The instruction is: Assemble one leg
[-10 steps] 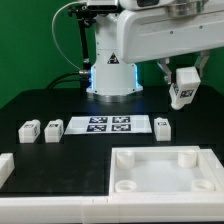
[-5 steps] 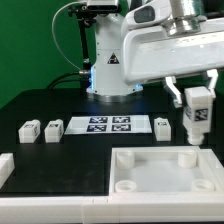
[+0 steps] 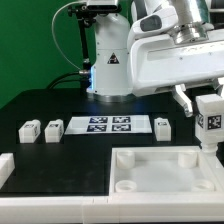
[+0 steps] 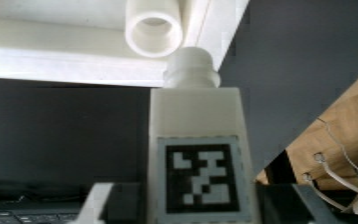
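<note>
Over the last second the leg (image 3: 210, 120) swung toward the exterior view's right and dropped lower. It had been tilted up by the arm; now it hung upright at that view's right edge, tag facing the camera. The gripper (image 3: 205, 100) was clamped on the leg, one finger (image 3: 184, 97) showing beside its upper end. In the wrist view the gripper (image 4: 190, 205) pinched the leg (image 4: 197, 140) from both sides, and the leg's round peg (image 4: 190, 68) pointed at a round socket (image 4: 155, 35), close to it but off to one side.

In the exterior view the leg sat over the far right corner of the tray-like part (image 3: 150, 182), just beside that corner's socket (image 3: 185, 158). Whether it touched the tray could not be told.

Nothing else had shifted. The marker board (image 3: 105, 126) lay flat mid-table. Left of it stood one loose leg (image 3: 29, 129) and a second loose leg (image 3: 52, 129), close together. A third loose leg (image 3: 161, 126) stood just right of the board, near the held one's path but clear of it. A white part (image 3: 5, 165) sat at the near left edge.
</note>
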